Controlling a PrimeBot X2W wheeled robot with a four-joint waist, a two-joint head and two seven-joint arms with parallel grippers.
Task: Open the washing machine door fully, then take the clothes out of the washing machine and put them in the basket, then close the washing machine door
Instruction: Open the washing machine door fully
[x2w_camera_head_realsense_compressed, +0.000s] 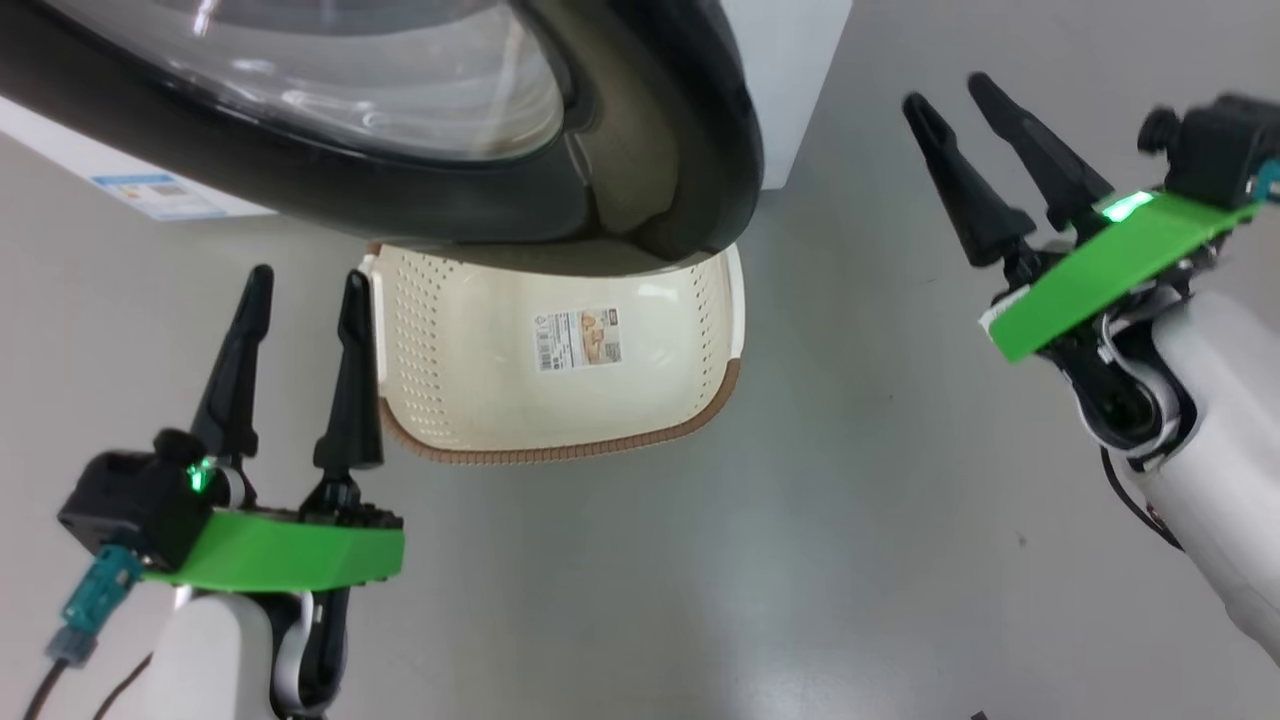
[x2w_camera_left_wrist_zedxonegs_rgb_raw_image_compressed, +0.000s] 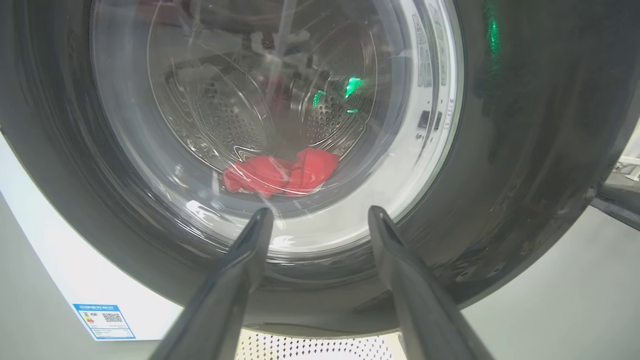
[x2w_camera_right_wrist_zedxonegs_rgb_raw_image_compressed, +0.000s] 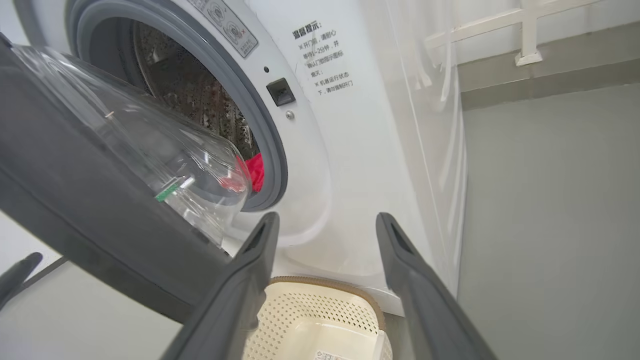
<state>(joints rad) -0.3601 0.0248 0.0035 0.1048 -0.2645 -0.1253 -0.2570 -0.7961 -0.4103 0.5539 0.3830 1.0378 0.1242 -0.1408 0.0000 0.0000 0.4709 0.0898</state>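
You see the left end effector at 9 o'clock and right end effector at 2 o'clock, both released; the washing machine door stands ajar.

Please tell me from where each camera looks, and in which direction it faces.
Head view: on the head, looking down at the basket under the washing machine door; left gripper and right gripper show, open.
Left wrist view: on the left wrist, facing the door's glass from outside; own fingers show.
Right wrist view: on the right wrist, facing the washing machine front; own fingers show.
Shared: both wrist views show the red clothes in the drum.
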